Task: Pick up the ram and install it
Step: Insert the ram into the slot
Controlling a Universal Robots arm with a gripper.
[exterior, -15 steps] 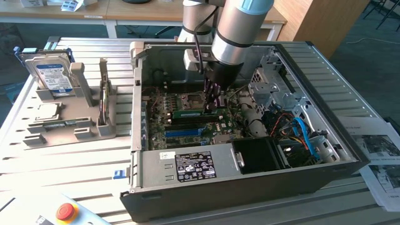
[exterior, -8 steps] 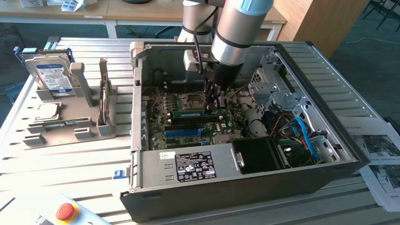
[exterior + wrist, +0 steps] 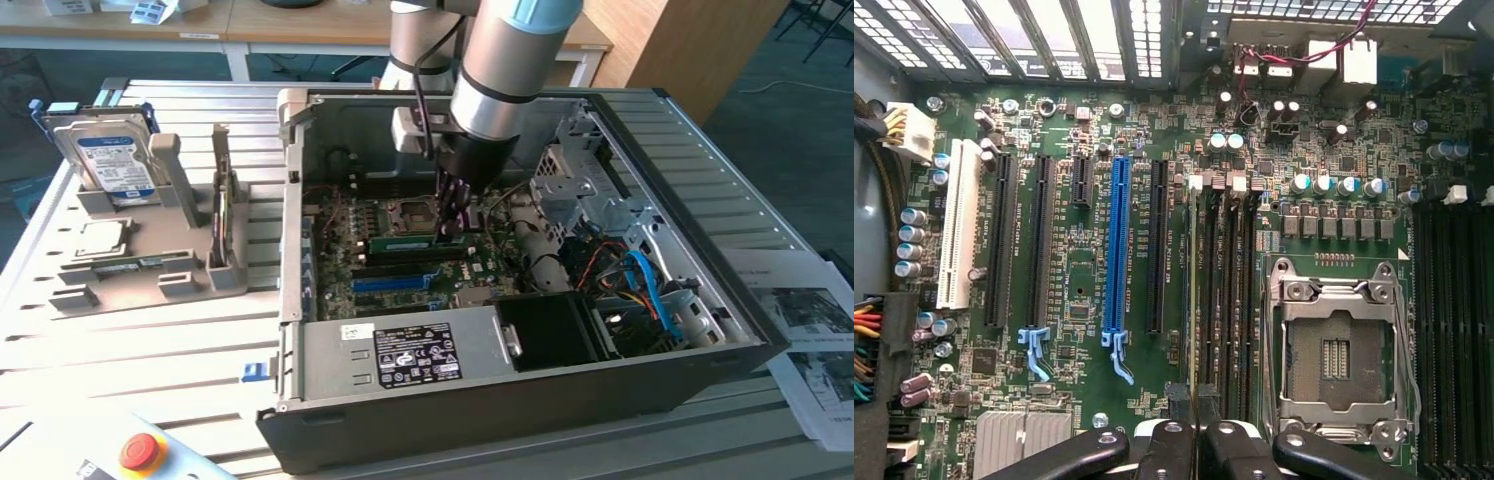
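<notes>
The ram (image 3: 400,241) is a thin green stick standing on edge inside the open computer case (image 3: 534,400), along the dark memory slots (image 3: 1229,290) beside the CPU socket (image 3: 407,212). My gripper (image 3: 451,232) reaches straight down into the case, its narrow fingers shut on the stick's end nearest the exterior view's right. In the wrist view the gripper (image 3: 1197,445) has its black fingers (image 3: 1166,450) pressed close together. The ram (image 3: 1196,300) shows there only as a thin edge over the slots, beside the CPU socket (image 3: 1339,350). I cannot tell whether it is seated.
A long blue slot (image 3: 1119,250) and several black slots cross the motherboard. The power supply (image 3: 400,350), cables and drive cage crowd the case's near and right sides. A grey rack (image 3: 147,270) outside the case holds a hard drive (image 3: 114,165) and another upright stick (image 3: 222,200).
</notes>
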